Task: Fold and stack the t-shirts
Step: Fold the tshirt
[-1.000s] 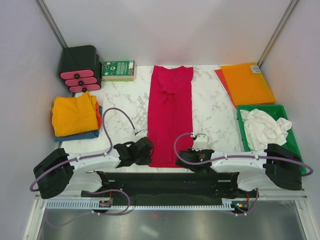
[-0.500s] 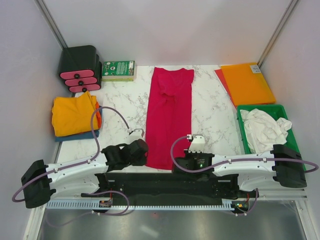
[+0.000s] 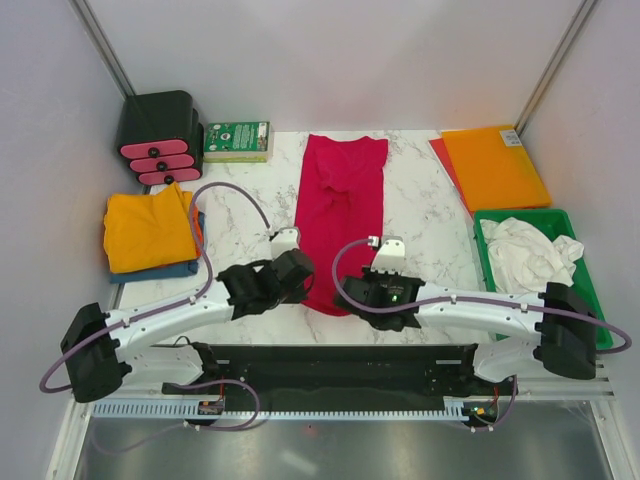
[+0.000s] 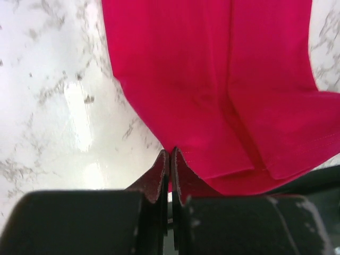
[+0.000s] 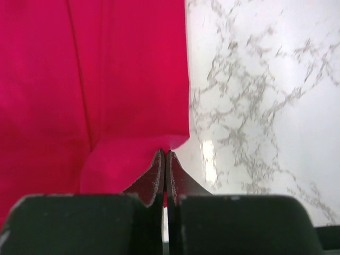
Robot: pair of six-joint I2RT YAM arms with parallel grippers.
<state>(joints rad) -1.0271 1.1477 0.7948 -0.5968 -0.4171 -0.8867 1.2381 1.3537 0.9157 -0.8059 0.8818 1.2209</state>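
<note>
my left gripper (image 4: 171,159) was clamped tight on the near left corner of the crimson t-shirt (image 3: 342,210), my right gripper (image 5: 164,159) likewise on its near right corner. the shirt lay as a long strip down the middle of the marble table (image 3: 425,225). the yellow t-shirt (image 3: 148,230) sat folded at the left edge.
</note>
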